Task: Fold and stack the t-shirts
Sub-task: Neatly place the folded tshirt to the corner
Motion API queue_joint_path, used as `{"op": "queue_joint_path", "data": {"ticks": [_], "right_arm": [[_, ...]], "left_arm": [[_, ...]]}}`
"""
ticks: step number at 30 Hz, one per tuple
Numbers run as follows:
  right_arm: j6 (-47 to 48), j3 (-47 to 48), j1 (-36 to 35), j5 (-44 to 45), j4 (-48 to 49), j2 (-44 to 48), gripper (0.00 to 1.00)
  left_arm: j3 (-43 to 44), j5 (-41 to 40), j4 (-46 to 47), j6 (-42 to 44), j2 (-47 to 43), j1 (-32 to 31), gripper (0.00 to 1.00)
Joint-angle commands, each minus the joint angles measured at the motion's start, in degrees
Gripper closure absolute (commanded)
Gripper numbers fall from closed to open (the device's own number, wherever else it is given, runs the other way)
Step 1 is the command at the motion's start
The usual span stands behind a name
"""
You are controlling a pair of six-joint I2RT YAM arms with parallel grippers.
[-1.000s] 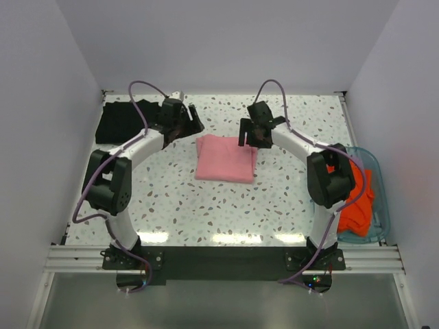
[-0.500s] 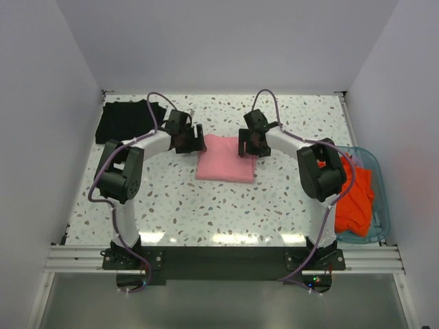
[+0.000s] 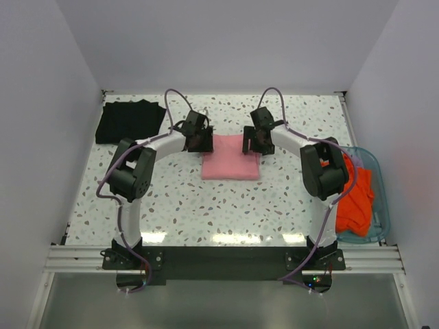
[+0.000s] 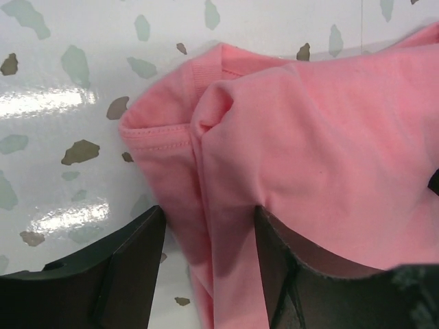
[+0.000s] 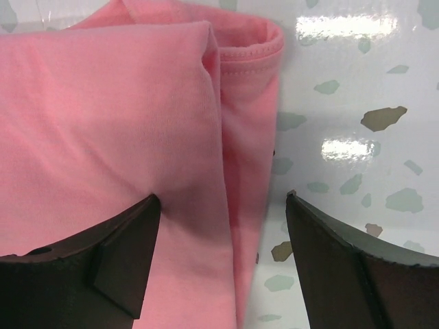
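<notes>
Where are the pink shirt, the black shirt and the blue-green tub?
pink shirt (image 3: 230, 166), overhead view, middle of the folded cloth.
black shirt (image 3: 130, 120), overhead view, its centre.
tub (image 3: 384, 205), overhead view, right-hand rim.

Overhead wide — wrists close on t-shirt (image 3: 230, 166)

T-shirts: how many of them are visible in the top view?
3: the pink t-shirt, folded, mid-table; the black t-shirt at the far left corner; an orange-red t-shirt in the teal tub on the right, which may hide more.
</notes>
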State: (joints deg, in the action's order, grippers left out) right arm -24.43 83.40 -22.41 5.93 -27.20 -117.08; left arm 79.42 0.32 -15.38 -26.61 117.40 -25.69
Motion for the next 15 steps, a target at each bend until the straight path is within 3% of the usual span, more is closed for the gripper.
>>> {"op": "queue_joint_path", "data": {"ticks": [1, 7, 10, 11, 13, 15], "right_arm": [[1.0, 1.3, 0.7, -0.9, 1.6, -1.5, 0.23], [0.8, 2.9, 0.7, -2.1, 1.2, -1.5, 0.23], [0.6, 4.3, 0.8, -2.3, 0.2, -1.0, 0.23], [0.5, 4.8, 0.8, -2.4, -0.2, -0.8, 0.23], [0.4, 6.0, 0.8, -2.4, -1.2, -0.2, 0.23], [0.0, 6.7, 0.8, -2.2, -2.4, 1.3, 0.22]], "left_arm": [[-1.5, 0.3, -7.1, -2.0, 5.4, -2.2, 0.42], [2.4, -0.1, -8.6, -2.5, 7.0, -4.2, 0.54], [3.5, 0.4, -8.7, -2.8, 6.7, -4.3, 0.70], [3.8, 0.2, -8.8, -2.7, 6.6, -4.3, 0.83], [6.4, -1.6, -11.0, -2.1, 6.5, -4.4, 0.98], [10.7, -6.3, -15.3, -0.5, 7.0, -4.2, 1.00]]}}
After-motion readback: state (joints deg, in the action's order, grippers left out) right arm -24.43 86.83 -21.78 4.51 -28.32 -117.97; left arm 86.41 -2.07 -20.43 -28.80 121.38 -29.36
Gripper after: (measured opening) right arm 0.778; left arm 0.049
